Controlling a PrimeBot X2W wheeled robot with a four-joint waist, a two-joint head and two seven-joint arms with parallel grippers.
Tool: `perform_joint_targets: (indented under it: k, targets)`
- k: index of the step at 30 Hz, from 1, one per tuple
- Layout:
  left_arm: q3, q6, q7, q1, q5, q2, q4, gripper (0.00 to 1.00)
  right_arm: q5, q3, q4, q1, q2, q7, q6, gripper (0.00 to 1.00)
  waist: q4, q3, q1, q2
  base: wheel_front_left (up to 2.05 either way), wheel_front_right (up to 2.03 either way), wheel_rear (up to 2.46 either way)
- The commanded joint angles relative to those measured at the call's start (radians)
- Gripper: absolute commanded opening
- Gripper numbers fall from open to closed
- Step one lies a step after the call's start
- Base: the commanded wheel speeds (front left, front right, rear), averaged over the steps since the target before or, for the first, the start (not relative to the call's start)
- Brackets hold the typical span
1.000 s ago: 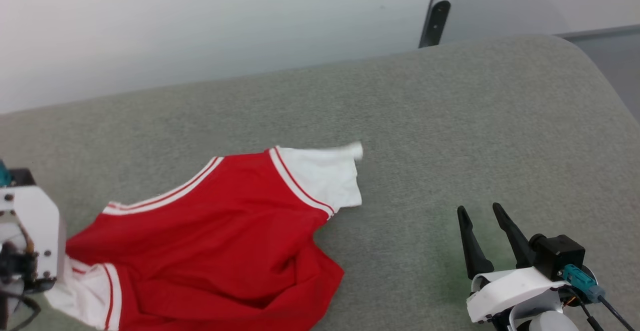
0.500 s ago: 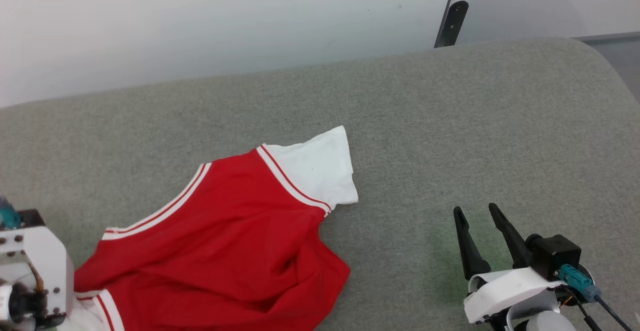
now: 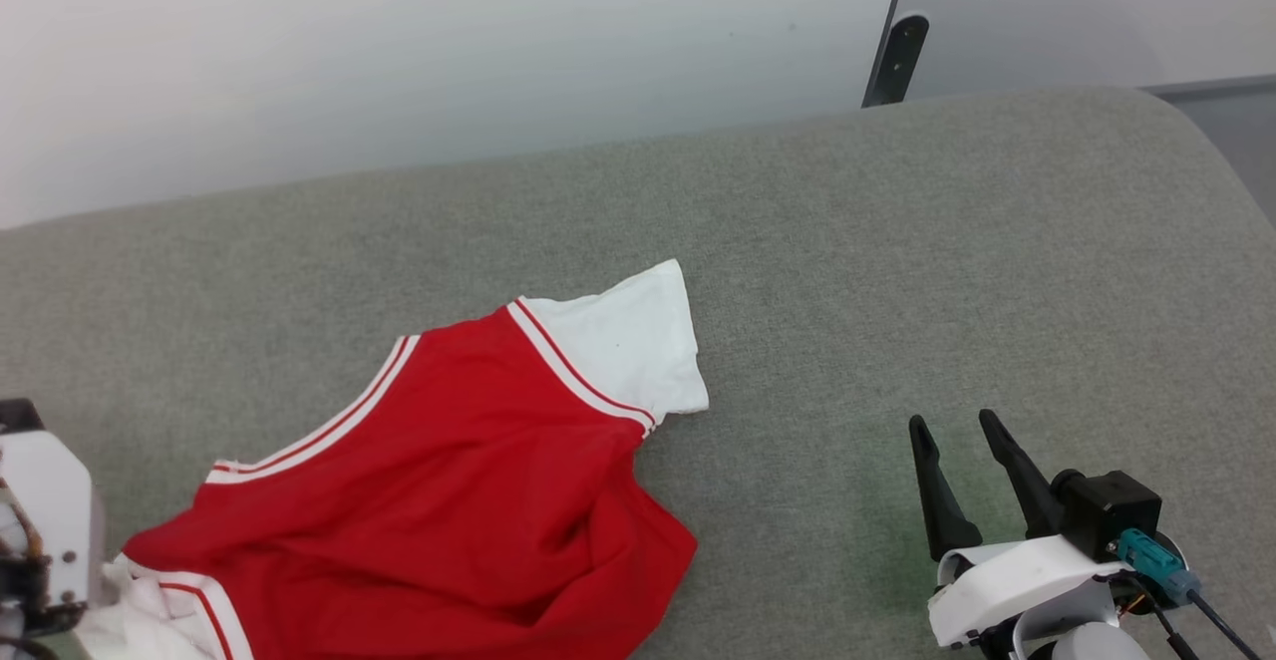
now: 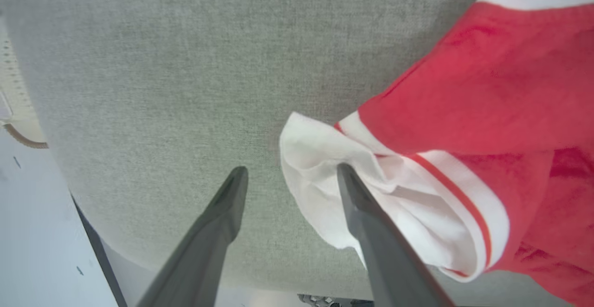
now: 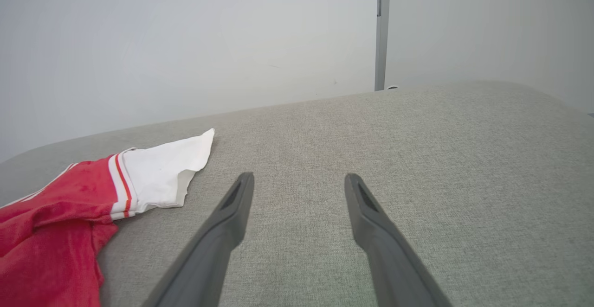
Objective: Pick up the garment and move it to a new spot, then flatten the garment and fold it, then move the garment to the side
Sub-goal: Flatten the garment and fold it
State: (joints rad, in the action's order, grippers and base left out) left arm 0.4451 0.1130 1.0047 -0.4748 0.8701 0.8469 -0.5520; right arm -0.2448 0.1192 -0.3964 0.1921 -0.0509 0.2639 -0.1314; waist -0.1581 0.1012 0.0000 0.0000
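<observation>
Garment rumpled on grey surface — L jaws apart (sleeve beside).

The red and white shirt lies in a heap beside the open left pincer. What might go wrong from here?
1. One finger of the open left pincer overlaps the white sleeve; pulling away could snag it.
2. The T-shirt lies bunched; folding it unflattened may trap creases.
3. That sleeve sits near the edge of the grey cushion and might slide off.
</observation>
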Motion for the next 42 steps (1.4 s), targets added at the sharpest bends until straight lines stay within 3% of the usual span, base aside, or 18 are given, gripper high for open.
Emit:
perform_joint_targets:
  k: [1,8,16,30,42]
  targets:
    - [-0.001,-0.004,0.005,-0.012,-0.001,0.005,0.005,1.0,-0.004,0.0,-0.002,-0.008,0.001,0.001,0.002,1.0,0.003,-0.006,0.0,0.0,0.0,0.0,0.0]
    - [-0.008,-0.011,0.011,-0.006,0.007,0.034,0.054,1.0,-0.007,0.003,-0.01,-0.012,0.001,0.001,0.002,1.0,0.009,-0.039,0.0,0.0,0.0,0.0,0.0]
    - [-0.038,-0.023,-0.114,0.06,0.012,0.042,0.13,1.0,0.007,0.003,-0.022,-0.023,0.0,0.001,0.002,1.0,0.018,-0.092,0.0,0.0,0.0,0.0,0.0]
    - [-0.112,-0.036,-0.513,0.21,0.016,-0.077,0.321,1.0,0.011,0.023,-0.013,-0.05,-0.019,0.001,0.002,1.0,0.024,-0.167,0.0,0.0,0.0,0.0,0.0]
    - [-0.154,-0.053,-0.791,0.326,0.016,-0.181,0.356,1.0,0.004,0.039,-0.025,-0.058,-0.033,0.001,0.002,1.0,0.031,-0.219,0.0,0.0,0.0,0.0,0.0]
